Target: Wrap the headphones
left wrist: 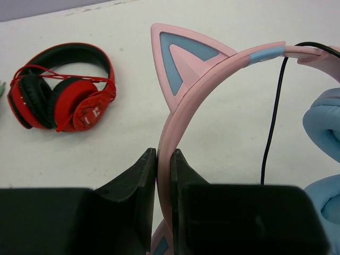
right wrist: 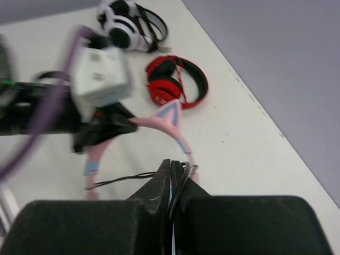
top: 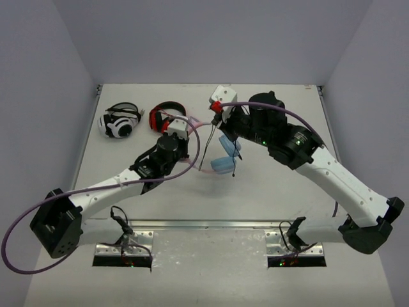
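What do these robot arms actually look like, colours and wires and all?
Both the left arm and right arm have smooth white shells between chunky black joints and black bases. A thin purple cable loops along each. A small white camera box sits at each wrist. The left gripper and right gripper are matte black, with two wedge-shaped fingers each.

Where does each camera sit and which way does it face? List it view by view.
Top external: above and behind the bases, looking down on the white table; both arms show.
Left wrist: on the left hand, facing across the table; its fingers clamp the pink cat-eared headphones.
Right wrist: on the right hand, facing leftward at the left arm; its fingers pinch the thin black cable.
Shared: both wrist views show the red-and-black headphones.
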Action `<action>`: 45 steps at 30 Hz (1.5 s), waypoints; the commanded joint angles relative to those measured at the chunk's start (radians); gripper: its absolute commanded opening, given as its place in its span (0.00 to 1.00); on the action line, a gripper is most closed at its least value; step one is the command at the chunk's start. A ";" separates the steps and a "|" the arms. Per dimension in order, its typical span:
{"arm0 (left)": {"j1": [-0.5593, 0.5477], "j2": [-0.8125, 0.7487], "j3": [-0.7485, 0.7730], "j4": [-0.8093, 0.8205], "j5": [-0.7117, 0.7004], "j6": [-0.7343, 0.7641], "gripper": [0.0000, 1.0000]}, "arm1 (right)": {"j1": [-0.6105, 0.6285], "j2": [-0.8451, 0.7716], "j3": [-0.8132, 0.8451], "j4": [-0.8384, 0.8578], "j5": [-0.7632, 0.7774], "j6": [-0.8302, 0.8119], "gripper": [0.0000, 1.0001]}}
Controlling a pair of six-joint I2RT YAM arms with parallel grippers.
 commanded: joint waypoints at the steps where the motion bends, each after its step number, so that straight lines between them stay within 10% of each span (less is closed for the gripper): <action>1: -0.042 -0.144 -0.032 0.069 0.037 -0.046 0.00 | -0.129 0.028 0.029 0.013 0.032 -0.054 0.01; 28: -0.200 -0.512 0.121 -0.222 0.089 -0.073 0.01 | -0.478 0.240 -0.086 0.273 -0.298 0.148 0.01; 45: -0.199 -0.229 0.653 -0.190 -0.455 -0.274 0.00 | -0.207 0.142 -0.603 0.876 -0.460 0.504 0.01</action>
